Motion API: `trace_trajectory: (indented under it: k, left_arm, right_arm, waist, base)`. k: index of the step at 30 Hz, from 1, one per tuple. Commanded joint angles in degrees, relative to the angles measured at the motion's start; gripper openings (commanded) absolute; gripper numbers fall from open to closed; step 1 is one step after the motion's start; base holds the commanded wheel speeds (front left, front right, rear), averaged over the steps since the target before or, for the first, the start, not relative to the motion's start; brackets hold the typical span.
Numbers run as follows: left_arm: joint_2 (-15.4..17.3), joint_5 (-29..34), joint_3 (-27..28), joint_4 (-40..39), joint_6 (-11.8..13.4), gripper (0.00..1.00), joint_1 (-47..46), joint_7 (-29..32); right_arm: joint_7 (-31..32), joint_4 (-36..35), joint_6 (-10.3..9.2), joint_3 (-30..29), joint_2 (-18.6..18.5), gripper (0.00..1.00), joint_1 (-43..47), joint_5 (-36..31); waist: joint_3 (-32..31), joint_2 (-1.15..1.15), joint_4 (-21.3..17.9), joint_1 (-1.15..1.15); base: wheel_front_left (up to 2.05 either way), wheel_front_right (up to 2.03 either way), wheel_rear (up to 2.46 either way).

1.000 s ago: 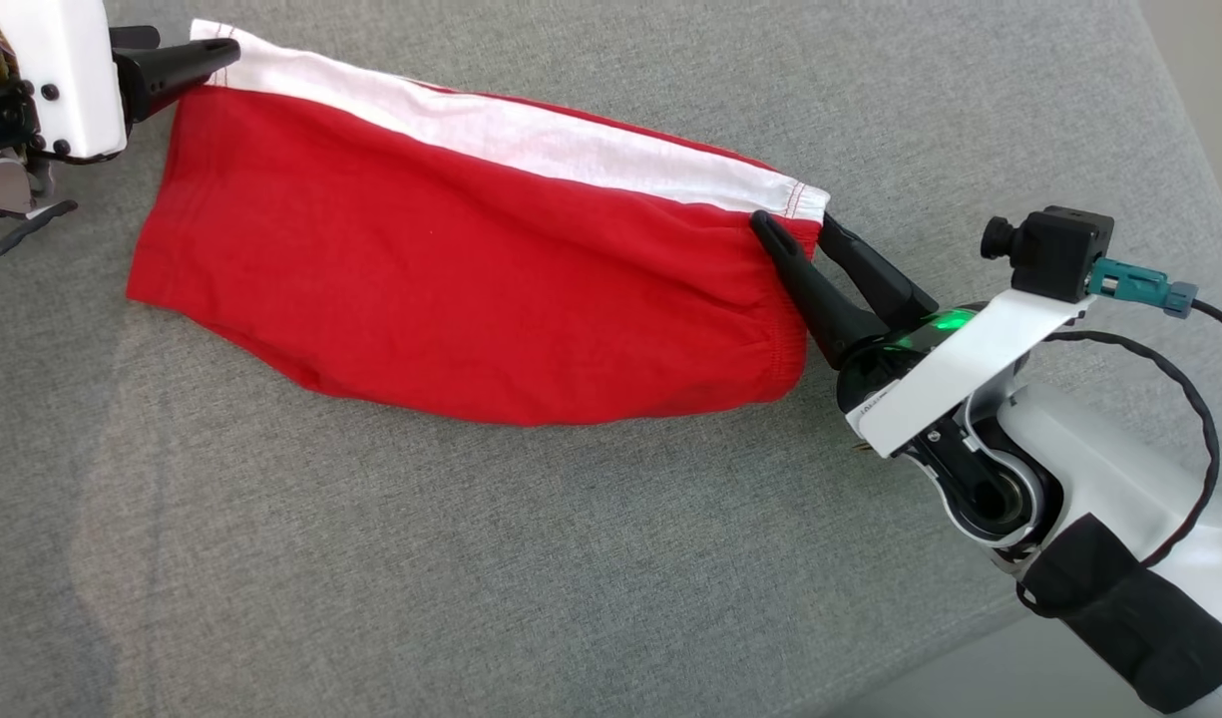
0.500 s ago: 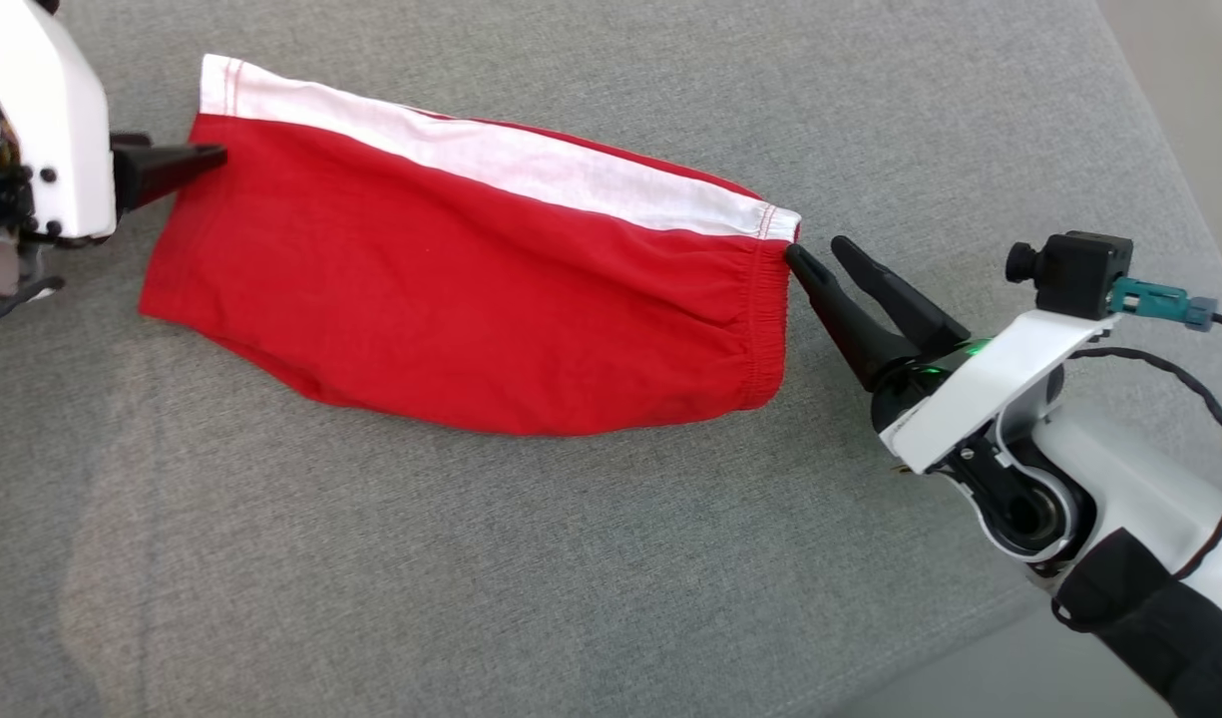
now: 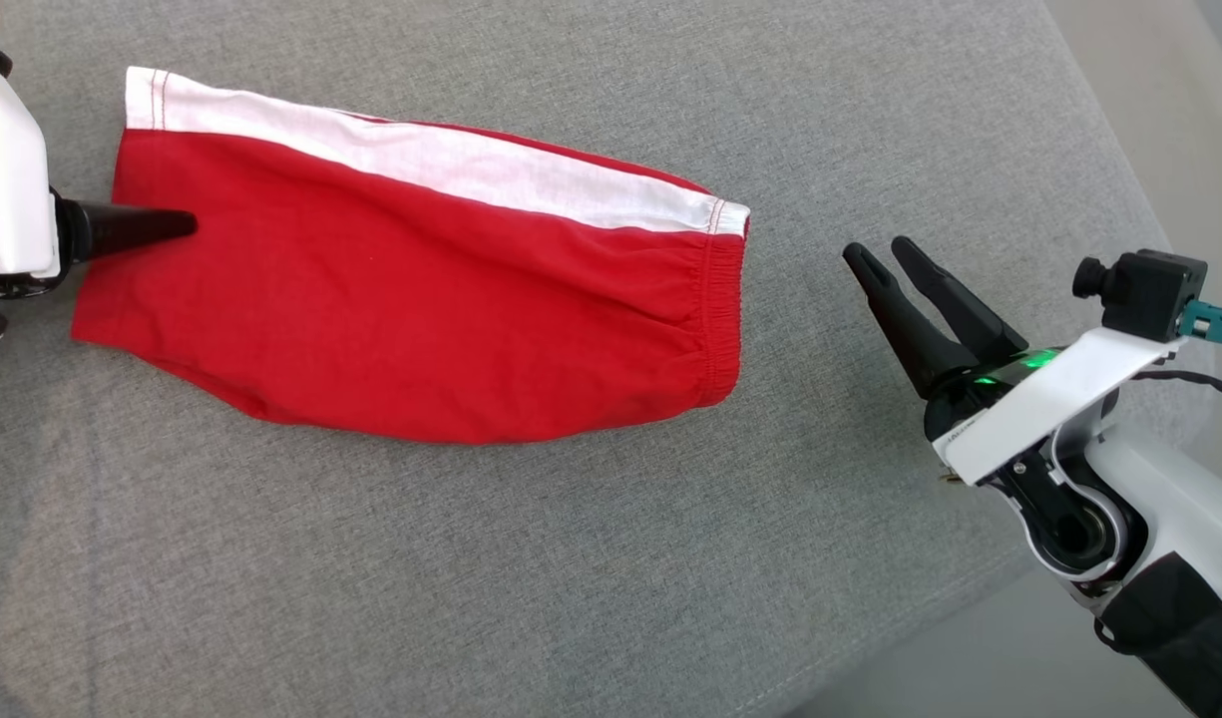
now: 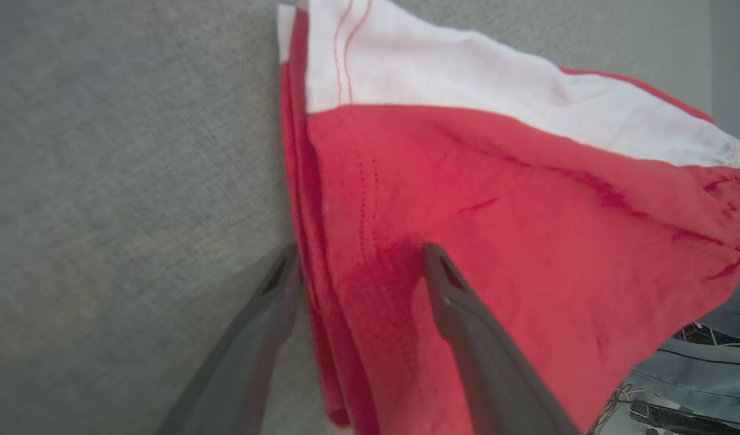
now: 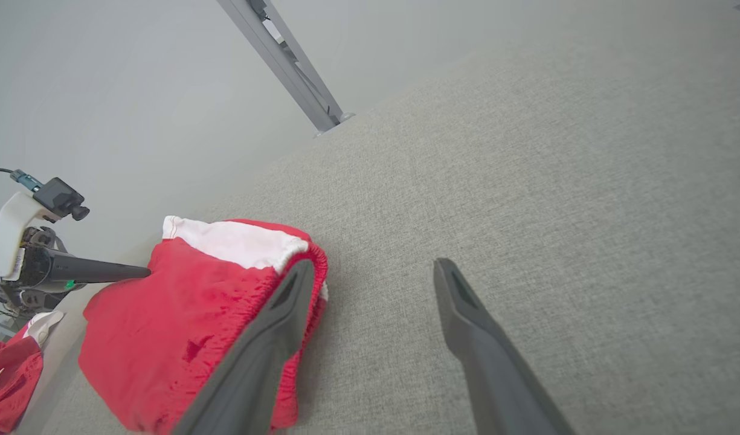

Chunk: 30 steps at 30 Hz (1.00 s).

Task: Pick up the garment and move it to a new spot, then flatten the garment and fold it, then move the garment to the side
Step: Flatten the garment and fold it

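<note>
Both apart: left pincer (image 4: 360, 251) astride edge of soft red garment (image 3: 421, 309), right pincer (image 3: 878, 249) clear.

Flat on the grey fabric-covered desk (image 3: 611, 578) lay the red garment (image 3: 421, 309), white band along its far side, well clear of the desk's right edge.

White arm shell (image 3: 1169, 499), dark right pincer (image 3: 875, 247), green light (image 3: 1034, 359), black camera (image 3: 1139, 294), teal plug (image 3: 1214, 321)
</note>
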Motion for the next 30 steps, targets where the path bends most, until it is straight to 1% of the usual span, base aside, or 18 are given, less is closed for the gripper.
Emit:
trace_trajectory:
  k: [1, 4, 7, 8, 9, 11, 12, 13, 20, 25, 28, 30]
  left_arm:
    - [-0.3, -1.2, -0.3, -0.8, 0.4, 1.00, 2.7, 1.5]
    - [0.5, -1.9, 0.2, -2.3, 1.0, 1.00, 2.4, 1.6]
    - [0.2, -3.0, 0.9, -3.6, 1.2, 1.00, 3.1, 1.7]
    - [0.1, -3.4, 1.0, -4.0, 1.2, 0.95, 3.3, 1.9]
    - [0.0, -3.7, 1.1, -4.4, 1.2, 0.82, 3.5, 1.9]
    - [-0.1, -3.9, 1.2, -4.9, 1.5, 0.44, 3.4, 1.8]
    - [-0.1, -3.8, 1.2, -5.1, 1.5, 0.16, 3.4, 1.6]
    - [-0.1, -3.6, 1.1, -5.2, 1.5, 0.00, 3.5, 1.5]
    - [-0.5, -4.4, 2.0, -4.6, 0.5, 0.00, 4.6, -0.1]
    - [-1.6, -6.0, 2.2, -4.2, -0.5, 0.00, 7.7, -1.4]
    - [-2.5, -7.2, 2.7, -4.1, -1.2, 0.00, 10.1, -3.4]
    - [-2.6, -7.5, 3.1, -3.9, -1.4, 0.00, 11.7, -4.9]
  right_arm:
    - [-0.5, -0.3, 0.02, -0.7, -0.4, 1.00, 1.0, -0.5]
    - [-0.5, -0.8, 0.02, -1.2, 0.0, 1.00, 1.8, -0.9]
    - [-0.3, -1.1, 0.02, -1.9, 0.3, 1.00, 2.0, -1.3]
    - [-0.2, -1.2, 0.02, -2.2, 0.4, 1.00, 2.1, -1.4]
    - [-0.2, -1.2, 0.02, -2.3, 0.5, 1.00, 2.3, -1.5]
    - [0.0, -1.3, 0.02, -2.6, 0.6, 1.00, 2.7, -1.7]
    - [0.1, -1.4, 0.02, -2.8, 0.6, 1.00, 2.8, -1.9]
    - [0.2, -1.4, 0.02, -2.9, 0.6, 1.00, 2.9, -2.1]
    - [1.1, -1.0, 0.02, -4.1, 0.0, 1.00, 4.2, -2.7]
    - [2.4, -0.7, 0.02, -4.6, -1.0, 1.00, 5.1, -3.4]
    - [3.2, -0.5, 0.02, -4.8, -1.3, 1.00, 5.9, -3.6]
    - [4.0, -0.4, 0.02, -5.2, -1.8, 1.00, 6.3, -3.8]
  waist:
    - [0.1, 0.00, -0.2, 0.00]
    - [0.3, 0.00, -0.4, 0.00]
    - [0.6, 0.00, -0.6, 0.00]
    - [0.8, 0.00, -0.6, 0.00]
    - [0.8, 0.00, -0.6, 0.00]
    - [1.0, 0.00, -0.5, 0.00]
    - [0.9, 0.00, -0.4, 0.00]
    - [0.9, 0.00, -0.3, 0.00]
    - [-1.5, 0.00, 1.2, 0.00]
    - [-5.0, 0.00, 3.6, 0.00]
    - [-7.4, 0.00, 5.2, 0.00]
    - [-8.8, 0.00, 6.3, 0.00]
  base:
    - [0.00, 0.00, 0.00]
    - [0.00, 0.00, 0.00]
    - [0.00, 0.00, 0.00]
    - [0.00, 0.00, 0.00]
    - [0.00, 0.00, 0.00]
    - [0.00, 0.00, 0.00]
    - [0.00, 0.00, 0.00]
    - [0.00, 0.00, 0.00]
    - [0.00, 0.00, 0.00]
    - [0.00, 0.00, 0.00]
    - [0.00, 0.00, 0.00]
    - [0.00, 0.00, 0.00]
